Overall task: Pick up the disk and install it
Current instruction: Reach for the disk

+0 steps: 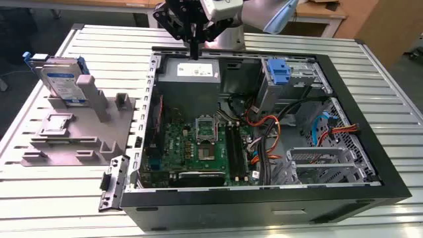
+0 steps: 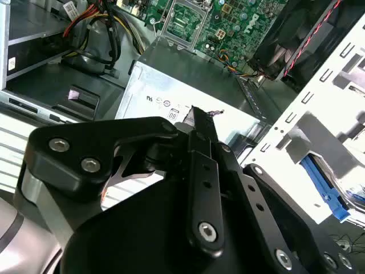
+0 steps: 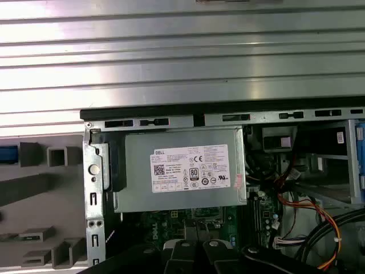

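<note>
Gripper (image 2: 197, 120), fingers together, over white-stickered power supply (image 3: 181, 171); disk (image 1: 63, 79) on stand (image 1: 73, 141).

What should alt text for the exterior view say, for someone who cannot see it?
A robot gripper, fingers shut and empty, hangs over the power supply in an open computer case. The disk stands in a grey holder on the exterior view's left.

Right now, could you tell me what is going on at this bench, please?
A single robot arm is working over an open computer case. Its gripper hangs shut and empty just above the grey power supply. The disk is not yet picked up: it stands upright in the grey fixture on the exterior view's left, outside the case.
</note>
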